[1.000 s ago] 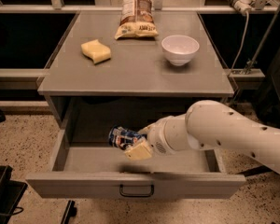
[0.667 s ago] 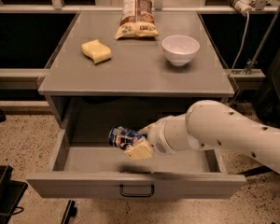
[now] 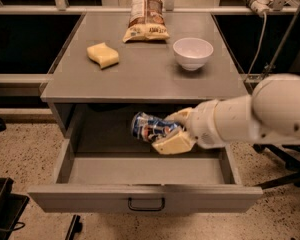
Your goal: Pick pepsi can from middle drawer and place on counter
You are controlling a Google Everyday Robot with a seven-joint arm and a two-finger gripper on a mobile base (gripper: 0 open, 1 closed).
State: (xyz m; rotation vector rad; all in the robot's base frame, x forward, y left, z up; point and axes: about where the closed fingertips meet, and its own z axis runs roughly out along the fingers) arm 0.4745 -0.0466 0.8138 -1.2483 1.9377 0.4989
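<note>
The middle drawer (image 3: 140,196) stands pulled open below the counter (image 3: 145,71), its dark bail handle (image 3: 146,204) at the centre of the front panel. My gripper (image 3: 171,131) reaches in from the right on a white arm and is shut on the pepsi can (image 3: 149,127), a dark-blue dented can with white and red marks. The can lies on its side in the cream fingers (image 3: 173,143), lifted above the drawer floor and just under the counter's front edge.
On the counter are a yellow sponge (image 3: 103,55) at the left, a white bowl (image 3: 192,52) at the right and a brown-and-white snack bag (image 3: 146,16) at the back. A cable and stand (image 3: 262,34) are at the right. A black chair base (image 3: 2,204) is at the lower right.
The gripper with the can has risen a little from the drawer floor toward the counter's edge.
</note>
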